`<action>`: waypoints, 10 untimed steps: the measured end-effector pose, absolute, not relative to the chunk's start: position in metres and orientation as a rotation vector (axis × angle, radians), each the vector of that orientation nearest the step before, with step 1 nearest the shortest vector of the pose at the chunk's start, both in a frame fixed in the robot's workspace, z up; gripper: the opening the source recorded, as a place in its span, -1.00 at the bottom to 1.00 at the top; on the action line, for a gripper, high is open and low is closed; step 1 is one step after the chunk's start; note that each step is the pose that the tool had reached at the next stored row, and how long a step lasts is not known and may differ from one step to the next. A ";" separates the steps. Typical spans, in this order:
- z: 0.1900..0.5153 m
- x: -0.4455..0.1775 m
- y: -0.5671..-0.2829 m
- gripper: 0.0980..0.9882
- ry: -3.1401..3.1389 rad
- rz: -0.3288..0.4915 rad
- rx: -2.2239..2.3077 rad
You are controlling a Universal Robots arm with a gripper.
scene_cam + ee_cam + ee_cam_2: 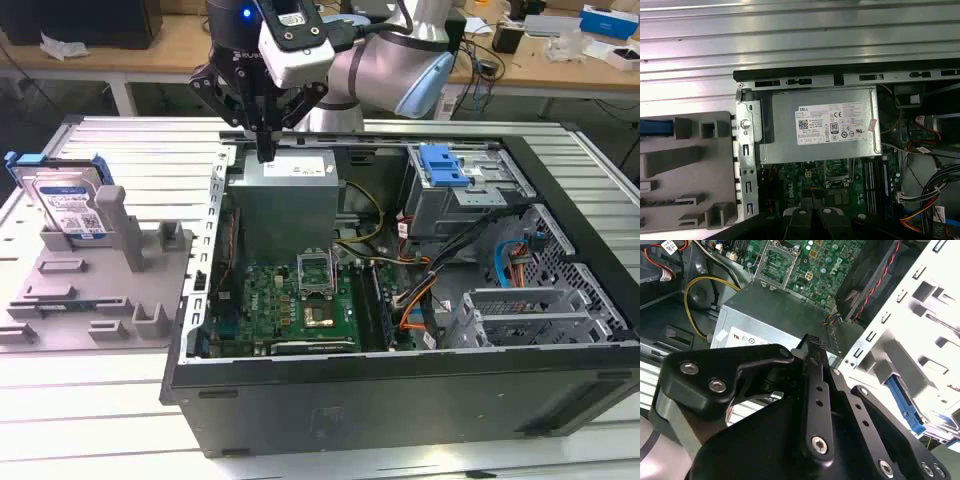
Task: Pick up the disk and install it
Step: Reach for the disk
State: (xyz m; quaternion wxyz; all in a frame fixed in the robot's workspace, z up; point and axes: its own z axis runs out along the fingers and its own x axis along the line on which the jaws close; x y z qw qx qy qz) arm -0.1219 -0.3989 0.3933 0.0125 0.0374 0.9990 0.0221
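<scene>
Closed fingers (266,146) over power-supply box (285,200) edge

Straight beneath the gripper (265,152), its fingers pressed together, the power-supply box (285,195) blocks any descent. The tips hang close over its front edge. To the gripper's side, toward the exterior view's left, the case wall (207,250) rises. Past it is open air over the grey fixture (100,300), where the disk (68,205) stands on edge, a tall post (112,220) just beside it. On the gripper's opposite side, the drive cage (465,195) and loose cables (420,290) crowd the case.
</scene>
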 end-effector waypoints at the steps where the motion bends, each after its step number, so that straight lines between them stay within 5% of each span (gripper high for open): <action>1: 0.393 -0.122 -0.399 -0.98 3.114 0.069 0.117; 10: 0.393 -0.136 -0.396 -0.98 3.114 0.069 0.118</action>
